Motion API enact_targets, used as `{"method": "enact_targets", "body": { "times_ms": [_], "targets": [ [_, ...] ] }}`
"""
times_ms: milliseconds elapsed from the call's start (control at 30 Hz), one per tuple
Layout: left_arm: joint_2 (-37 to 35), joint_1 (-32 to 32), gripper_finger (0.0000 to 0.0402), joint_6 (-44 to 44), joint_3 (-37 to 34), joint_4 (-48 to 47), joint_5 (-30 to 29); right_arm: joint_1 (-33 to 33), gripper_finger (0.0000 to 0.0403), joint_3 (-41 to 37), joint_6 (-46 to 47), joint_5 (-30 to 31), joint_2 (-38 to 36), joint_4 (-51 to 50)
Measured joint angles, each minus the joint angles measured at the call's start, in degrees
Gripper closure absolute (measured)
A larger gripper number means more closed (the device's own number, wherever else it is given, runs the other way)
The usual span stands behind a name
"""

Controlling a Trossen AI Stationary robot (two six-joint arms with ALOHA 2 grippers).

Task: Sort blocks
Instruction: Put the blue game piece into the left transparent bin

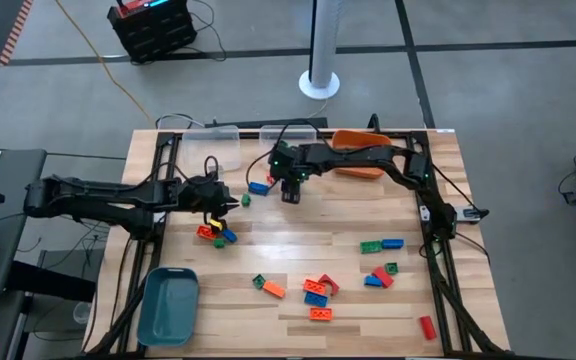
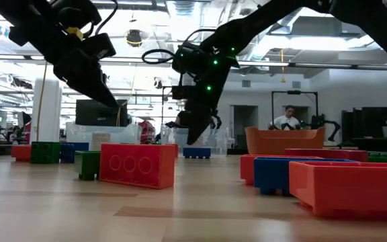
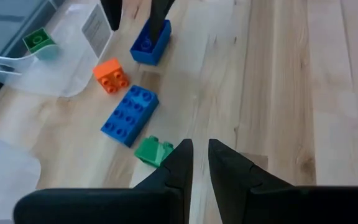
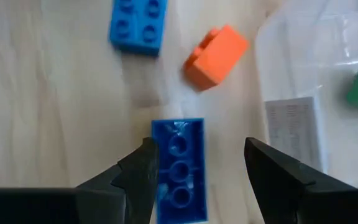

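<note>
High view shows us most blocks (image 1: 318,291) lying loose on the table (image 1: 348,215), so sorting has barely begun. We see 1 green block (image 3: 36,40) in a clear bin (image 3: 55,68). Our right claw (image 4: 197,171) is wide around a blue block (image 4: 179,168). Our left claw (image 3: 196,163) is pinched, empty.
</note>
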Motion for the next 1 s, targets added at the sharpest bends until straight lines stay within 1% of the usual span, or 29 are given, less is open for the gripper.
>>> {"method": "enact_targets", "body": {
  "times_ms": [167,367,467,600,767,833,900,967,1000],
  "targets": [
    [0.0,-0.1,0.0356,-0.6,0.0,0.1,-0.1,0.1,0.0161,-2.8,0.0,0.0,0.0,-1.6],
    [0.0,-0.1,0.0356,-0.8,0.0,0.1,-0.2,0.0,0.0162,-6.0,0.5,0.0,0.0,0.6],
    [0.0,-0.1,0.0356,-1.0,0.0,-0.1,-0.2,0.0,0.0169,-6.4,0.9,0.0,-0.1,0.8],
    [0.0,-0.1,0.0356,-1.0,0.0,-0.3,-0.2,0.5,0.0202,-6.4,0.9,0.7,-0.1,0.7],
    [0.0,-0.1,0.0356,0.3,0.0,-1.1,-0.2,1.5,0.0273,-6.4,-0.3,1.0,-0.9,-0.9],
    [0.0,-0.1,0.0356,1.0,0.0,-1.1,-0.2,2.3,0.0295,-6.2,-0.5,1.1,-2.0,-2.1],
    [0.0,-0.1,0.0356,2.4,0.0,-1.4,0.0,3.4,0.0305,-6.1,-0.5,1.1,-4.0,-1.7],
    [0.0,-0.2,0.0355,7.5,0.0,-1.3,0.1,4.7,0.0305,-5.9,-0.1,-0.1,-6.5,-1.5],
    [0.0,-0.5,0.0353,10.8,0.0,-1.2,0.0,5.2,0.0303,-5.9,0.5,-1.7,-7.7,-1.4]
  ]
}}
